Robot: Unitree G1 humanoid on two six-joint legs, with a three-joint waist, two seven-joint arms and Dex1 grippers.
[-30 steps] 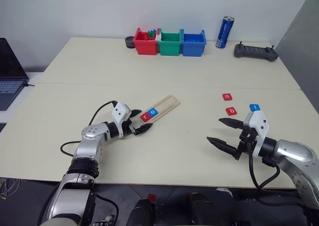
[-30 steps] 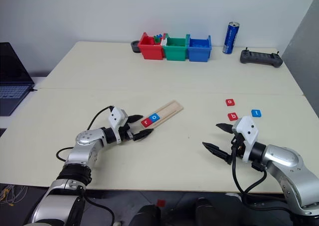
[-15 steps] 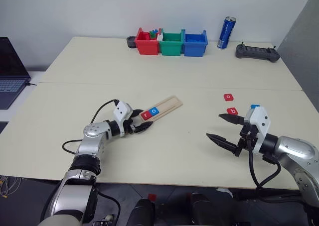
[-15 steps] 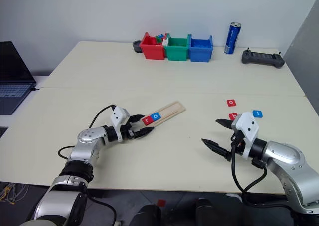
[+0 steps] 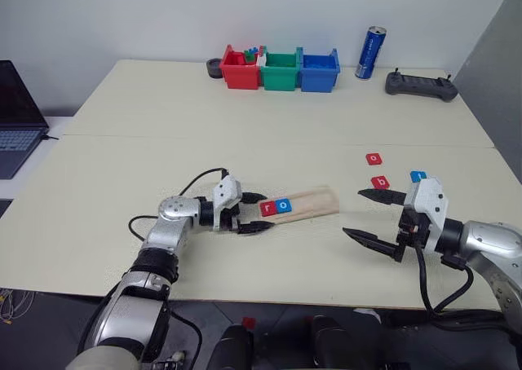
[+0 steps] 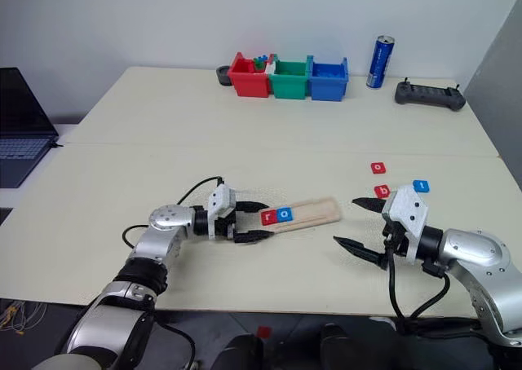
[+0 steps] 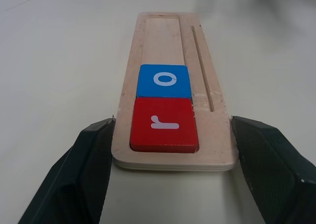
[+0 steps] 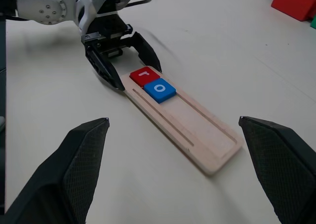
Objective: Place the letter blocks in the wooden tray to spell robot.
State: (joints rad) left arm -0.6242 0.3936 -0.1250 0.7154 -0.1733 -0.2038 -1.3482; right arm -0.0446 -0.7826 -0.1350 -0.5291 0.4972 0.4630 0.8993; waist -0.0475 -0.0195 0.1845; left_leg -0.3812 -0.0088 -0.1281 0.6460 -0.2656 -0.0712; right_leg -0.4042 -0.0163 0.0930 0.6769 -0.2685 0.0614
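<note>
The wooden tray (image 5: 314, 200) lies across the table's middle with a red "r" block (image 5: 267, 208) and a blue "o" block (image 5: 283, 204) at its left end. My left gripper (image 5: 259, 213) is shut on that end, one finger (image 7: 89, 155) on each long side of the tray (image 7: 163, 41). Three loose letter blocks lie to the right: a red "o" (image 5: 373, 158), a red "b" (image 5: 380, 182) and a blue "t" (image 5: 418, 176). My right gripper (image 5: 352, 212) hovers open just right of the tray, in front of the loose blocks, holding nothing.
Red (image 5: 241, 68), green (image 5: 280, 70) and blue (image 5: 318, 68) bins stand at the back with a small dark bowl (image 5: 214, 67). A blue can (image 5: 372, 52) and a black controller (image 5: 419, 85) sit at the back right. A laptop (image 5: 16, 117) is at the far left.
My left gripper has slid the tray to the right and swung it from a diagonal to almost straight across the table. The right gripper has stayed nearly in place, still open.
</note>
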